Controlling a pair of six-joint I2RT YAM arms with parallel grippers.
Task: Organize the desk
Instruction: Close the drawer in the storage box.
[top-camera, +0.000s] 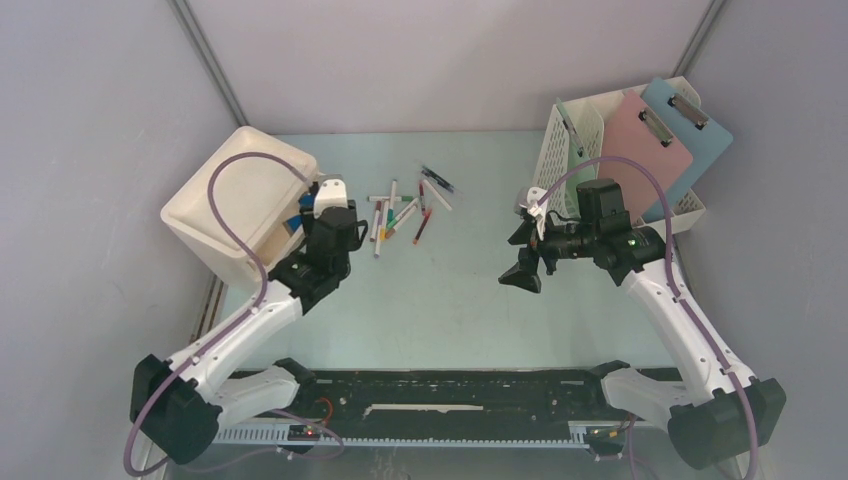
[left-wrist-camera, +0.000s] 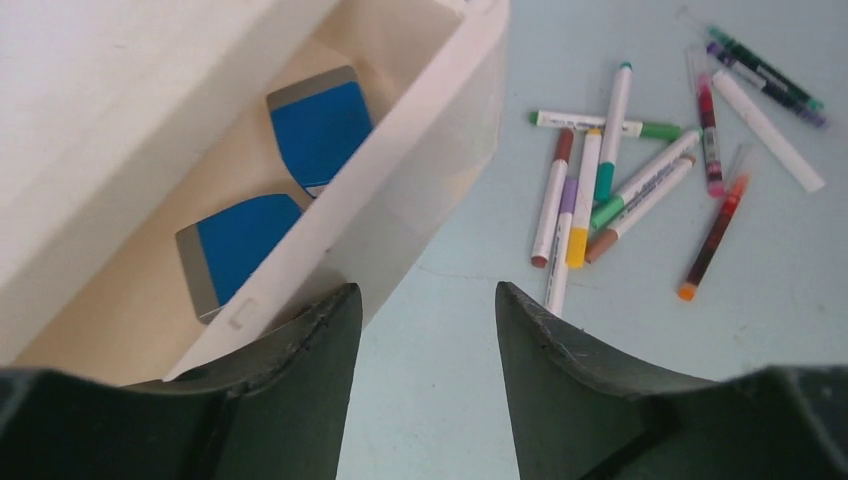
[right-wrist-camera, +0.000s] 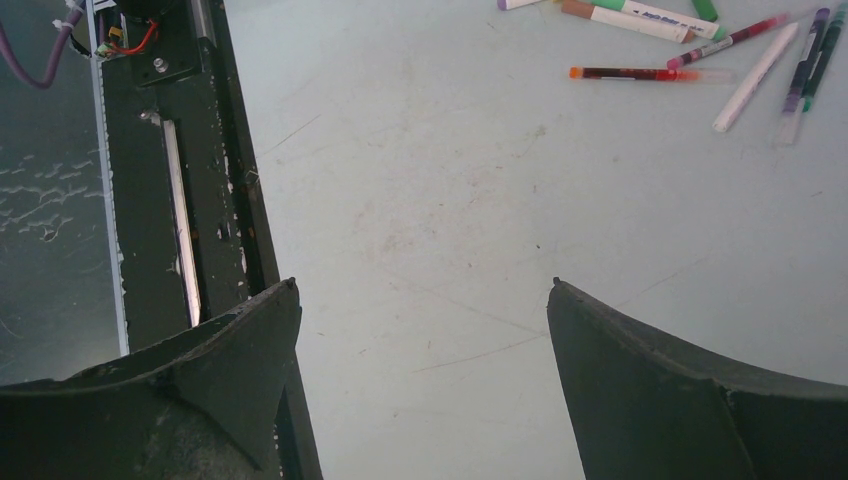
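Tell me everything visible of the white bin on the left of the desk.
The white bin is a box with a covered top, a partly open drawer on its right side, smooth, thick walls and rounded corners, plastic by its look. It stands upright at the far left of the desk, turned at an angle to its edges. On the drawer's floor lie two blue pieces with grey edges. The left gripper hangs open beside its right wall; whether it touches cannot be told. The markers lie apart from it.

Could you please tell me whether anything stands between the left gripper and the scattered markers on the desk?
Nothing visible does. The left gripper, open and empty, hangs by the white bin's wall, and only bare desk lies between it and the markers.
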